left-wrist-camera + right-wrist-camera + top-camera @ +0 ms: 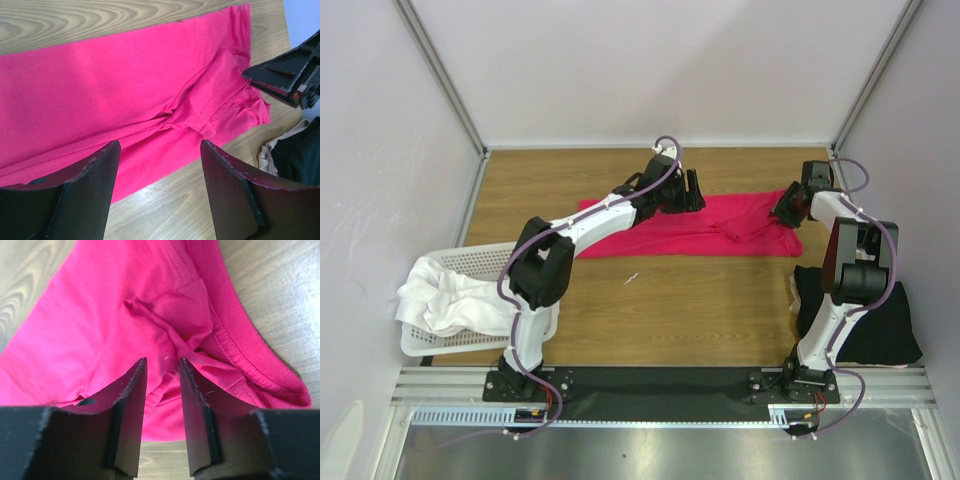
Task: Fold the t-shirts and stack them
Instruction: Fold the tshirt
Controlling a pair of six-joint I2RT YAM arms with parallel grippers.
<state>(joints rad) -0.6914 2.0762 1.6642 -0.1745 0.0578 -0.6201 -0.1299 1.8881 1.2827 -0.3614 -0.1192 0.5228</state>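
A crimson-pink t-shirt point(690, 225) lies folded into a long band across the far middle of the table. My left gripper point(692, 190) hovers over its upper middle, open wide point(160, 150), with only cloth point(100, 90) and wood showing between its fingers point(95, 185). My right gripper point(788, 208) is at the shirt's bunched right end. Its jaws stand a narrow gap apart point(162, 362) just over a wrinkled fold point(165, 315), and nothing looks pinched. A black t-shirt point(860, 310) lies at the near right. White t-shirts point(450, 295) are heaped at the near left.
A white perforated basket point(470, 262) holds the white heap at the table's left edge. A small pale scrap point(632, 278) lies on the wood in front of the pink shirt. Grey walls close the back and both sides. Beige cloth point(267, 152) peeks out beside the black shirt.
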